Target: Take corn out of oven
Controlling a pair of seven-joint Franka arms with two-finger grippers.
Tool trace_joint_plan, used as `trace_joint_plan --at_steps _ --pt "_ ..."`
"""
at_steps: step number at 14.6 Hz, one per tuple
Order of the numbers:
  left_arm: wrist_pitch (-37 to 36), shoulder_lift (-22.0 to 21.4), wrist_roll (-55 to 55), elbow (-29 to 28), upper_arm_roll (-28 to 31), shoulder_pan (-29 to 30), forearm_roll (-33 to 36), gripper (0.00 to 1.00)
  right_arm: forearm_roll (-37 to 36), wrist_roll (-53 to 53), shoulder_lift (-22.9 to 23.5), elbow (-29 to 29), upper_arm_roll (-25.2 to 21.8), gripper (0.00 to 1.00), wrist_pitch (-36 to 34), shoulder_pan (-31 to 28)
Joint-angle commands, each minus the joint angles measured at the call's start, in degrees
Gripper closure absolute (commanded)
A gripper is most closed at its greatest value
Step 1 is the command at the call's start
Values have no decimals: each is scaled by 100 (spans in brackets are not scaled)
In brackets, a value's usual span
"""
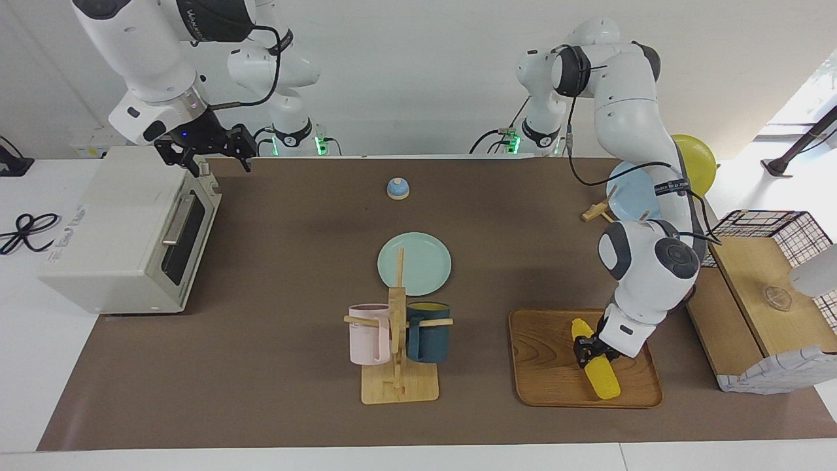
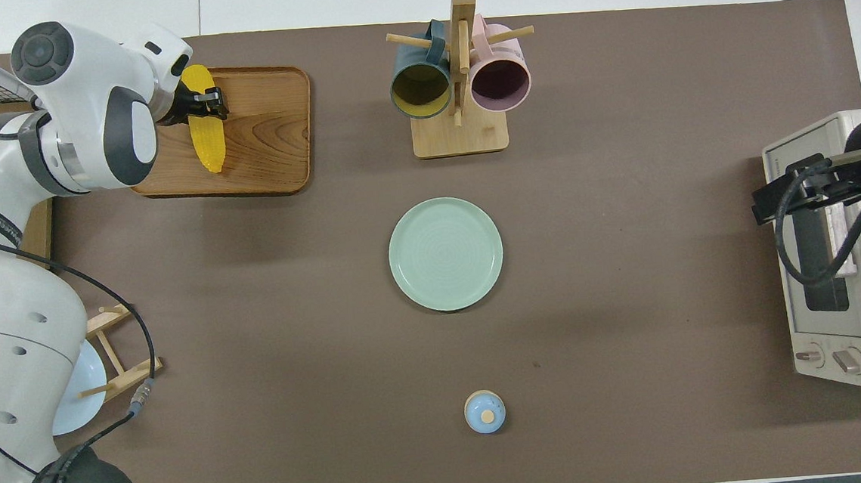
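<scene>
The oven sits at the right arm's end of the worktop, its door shut. The right end effector hangs just over the oven's top edge above the door, fingers parted around nothing, and waits there.

Midway along the worktop stand a small blue bell near the robots' edge, a green plate at the centre, and a mug rack with a pink and a dark blue mug toward the edge away from the robots. None of these lies between the corn and the left arm.

The corn is not in the oven: it lies on the wooden tray, near the worktop's corner at the left arm's end and away from the robots. Its long axis runs slantwise across the tray, roughly from the robots' side outward. The left end effector is down on it, fingers closed across the cob about mid-length, so the left arm is by far the nearer one. By my reading, the taking-out is done and what remains is to let go and lift straight up; the tray's low rim and the basket beside the arm are the only things close enough to matter.
</scene>
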Motion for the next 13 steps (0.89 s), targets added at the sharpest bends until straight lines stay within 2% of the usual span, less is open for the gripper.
trace_joint_plan --at_steps 1,6,9,13 --pt "-31 8 165 95 34 -12 -49 0 13 89 71 152 -29 0 -83 -27" --pt "-636 -475 95 69 60 23 -84 0 13 89 62 152 6 0 -30 26" --pt "-1241 -1150 7 -115 341 15 -58 0 22 80 53 143 -37 0 -47 -53" --pt "-2638 -2047 -46 -169 649 -47 -5 0 30 89 53 143 -38 0 -4 -27"
